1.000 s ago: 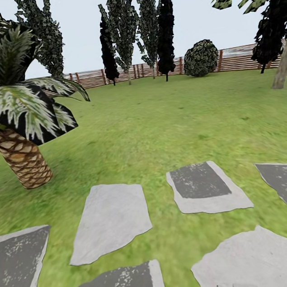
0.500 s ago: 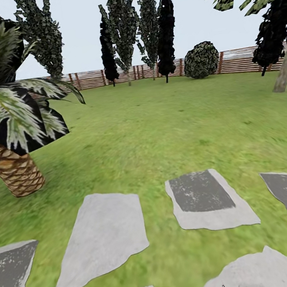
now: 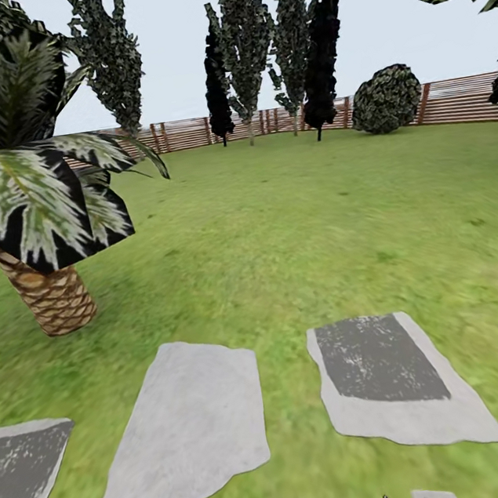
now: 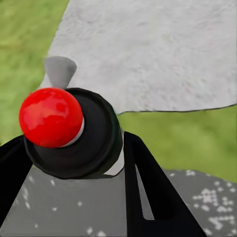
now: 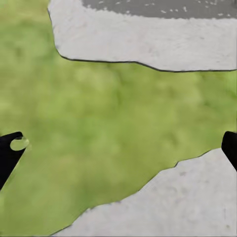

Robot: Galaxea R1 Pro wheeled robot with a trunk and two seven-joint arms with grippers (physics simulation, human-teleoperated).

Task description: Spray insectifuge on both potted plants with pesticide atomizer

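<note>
Underfoot, mottled grey slabs [image 3: 382,377] amid lawn [image 3: 293,227]

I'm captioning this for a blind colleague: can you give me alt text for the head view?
A green lawn stretches to a brown slat fence, with pale and dark grey stepping stones across the foreground. A palm tree stands at the left, and tall dark trees and a round bush line the fence.

The left gripper [image 4: 74,163] has black wedge-shaped fingers [image 4: 148,197]; the right gripper [image 5: 121,148] shows black tips.
</note>
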